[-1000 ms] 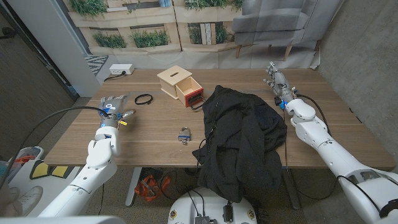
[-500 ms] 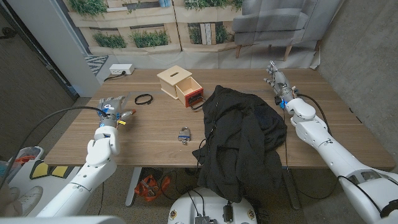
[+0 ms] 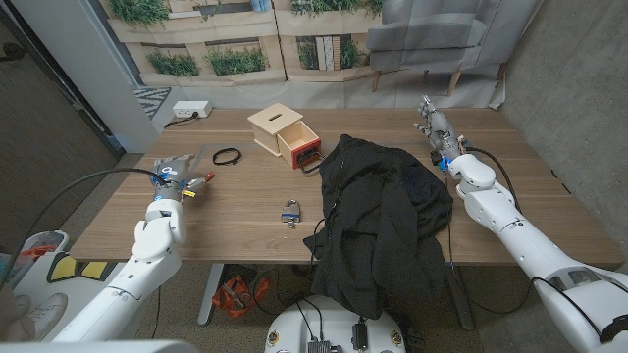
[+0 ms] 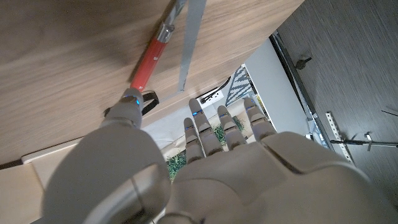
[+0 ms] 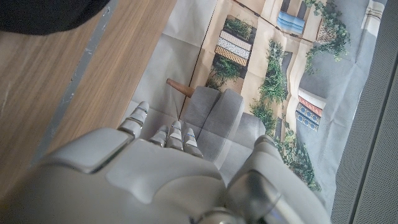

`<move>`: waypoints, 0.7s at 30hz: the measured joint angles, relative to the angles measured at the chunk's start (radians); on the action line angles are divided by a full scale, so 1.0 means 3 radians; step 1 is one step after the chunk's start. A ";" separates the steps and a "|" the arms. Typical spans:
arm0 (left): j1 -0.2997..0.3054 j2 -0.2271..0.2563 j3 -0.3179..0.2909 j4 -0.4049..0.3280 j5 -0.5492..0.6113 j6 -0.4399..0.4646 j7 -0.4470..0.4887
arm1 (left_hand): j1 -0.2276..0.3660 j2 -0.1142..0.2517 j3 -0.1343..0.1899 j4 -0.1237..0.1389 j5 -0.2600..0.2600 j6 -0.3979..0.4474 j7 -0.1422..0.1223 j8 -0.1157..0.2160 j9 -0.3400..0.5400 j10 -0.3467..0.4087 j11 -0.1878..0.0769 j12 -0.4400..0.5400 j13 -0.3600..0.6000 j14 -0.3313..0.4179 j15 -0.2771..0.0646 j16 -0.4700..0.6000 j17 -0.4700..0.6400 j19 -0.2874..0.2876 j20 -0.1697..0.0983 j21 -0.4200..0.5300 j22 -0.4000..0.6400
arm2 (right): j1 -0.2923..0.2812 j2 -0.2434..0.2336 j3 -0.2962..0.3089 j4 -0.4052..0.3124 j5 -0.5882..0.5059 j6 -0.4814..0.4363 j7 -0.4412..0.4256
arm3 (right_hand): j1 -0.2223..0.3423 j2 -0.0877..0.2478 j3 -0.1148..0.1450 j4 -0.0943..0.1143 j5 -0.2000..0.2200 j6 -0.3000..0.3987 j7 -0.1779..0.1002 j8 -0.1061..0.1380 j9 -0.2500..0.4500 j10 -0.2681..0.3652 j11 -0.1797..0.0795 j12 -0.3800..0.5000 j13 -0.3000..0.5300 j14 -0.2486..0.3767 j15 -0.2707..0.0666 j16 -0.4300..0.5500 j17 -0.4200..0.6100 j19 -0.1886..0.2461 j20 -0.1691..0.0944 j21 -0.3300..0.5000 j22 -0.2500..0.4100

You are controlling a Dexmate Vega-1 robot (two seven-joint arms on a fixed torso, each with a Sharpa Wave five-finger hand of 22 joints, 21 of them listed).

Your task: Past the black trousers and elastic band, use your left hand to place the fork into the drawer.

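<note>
A fork with a red handle (image 4: 151,57) lies on the wooden table, seen small beside my left hand (image 3: 202,179) in the head view. My left hand (image 3: 174,169) hovers at the fork's left with fingers apart and nothing in it; its thumb tip (image 4: 129,104) is close to the handle's end. The black elastic band (image 3: 228,155) lies just beyond. The wooden box (image 3: 271,126) has its drawer (image 3: 301,147) pulled open. Black trousers (image 3: 378,211) are heaped in the middle-right. My right hand (image 3: 433,119) stands at the far right, holding nothing.
A blue padlock (image 3: 290,212) sits near the front middle of the table (image 3: 245,211). A white power strip (image 3: 191,109) lies behind the far left corner. A cable runs along my left arm.
My left hand has shifted slightly left, away from the fork. The right arm and the things on the table are as before.
</note>
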 measured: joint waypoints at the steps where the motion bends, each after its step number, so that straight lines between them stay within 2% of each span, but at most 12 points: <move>1: 0.0000 0.0001 0.0000 0.0000 0.0000 0.0000 0.0000 | 0.0000 0.0000 0.0000 0.0000 0.0000 0.0000 0.0000 0.0000 0.0000 0.0000 0.0000 0.0000 0.0000 0.0000 0.0000 0.0000 0.0000 0.0000 0.0000 0.0000 0.0000 | 0.0000 0.0000 0.0000 0.0000 0.0000 0.0000 0.0000 | 0.0000 0.0000 0.0000 0.0000 0.0000 0.0000 0.0000 0.0000 0.0000 0.0000 0.0000 0.0000 0.0004 0.0000 0.0000 0.0000 0.0000 0.0000 0.0000 0.0000 0.0000; 14: -0.0022 0.0012 0.0034 0.0033 -0.0026 0.0047 -0.0070 | 0.0013 0.0013 -0.0013 0.0014 0.0000 0.0024 -0.0024 0.0000 0.0000 0.0018 0.0019 -0.0014 0.0000 0.0000 0.0000 0.0000 0.0000 0.0000 0.0000 0.0000 0.0000 | 0.0021 0.0004 -0.0017 0.0005 -0.0004 -0.0003 0.0013 | 0.0000 0.0000 0.0000 0.0000 0.0000 0.0000 0.0000 0.0000 0.0000 0.0012 -0.0012 0.0000 0.0013 0.0019 -0.0018 0.0000 0.0000 0.0000 0.0000 0.0000 0.0000; 18: -0.0023 0.0013 0.0043 0.0034 -0.0026 0.0047 -0.0070 | 0.0013 0.0013 -0.0013 0.0014 0.0000 0.0024 -0.0024 0.0000 0.0000 0.0037 0.0000 -0.0013 0.0000 0.0000 0.0000 0.0000 0.0000 0.0000 0.0000 0.0000 0.0000 | 0.0021 0.0004 -0.0017 0.0005 -0.0004 -0.0003 0.0032 | 0.0000 0.0000 0.0000 0.0000 0.0000 0.0000 0.0000 0.0000 0.0000 0.0018 -0.0018 0.0000 0.0013 0.0018 -0.0018 0.0000 0.0000 0.0000 0.0000 0.0000 0.0000; 21: -0.0019 0.0013 0.0050 0.0033 -0.0026 0.0065 -0.0075 | 0.0013 0.0013 -0.0013 0.0014 0.0000 0.0028 -0.0020 0.0000 0.0000 0.0037 0.0001 -0.0014 0.0000 0.0000 0.0000 0.0000 0.0000 0.0000 0.0000 0.0000 0.0000 | 0.0028 0.0004 -0.0023 0.0022 -0.0004 -0.0003 0.0037 | 0.0000 0.0000 -0.0001 0.0000 0.0000 0.0025 -0.0025 0.0000 0.0000 0.0019 -0.0019 0.0000 0.0013 0.0018 -0.0018 0.0016 0.0000 0.0000 0.0000 0.0000 0.0000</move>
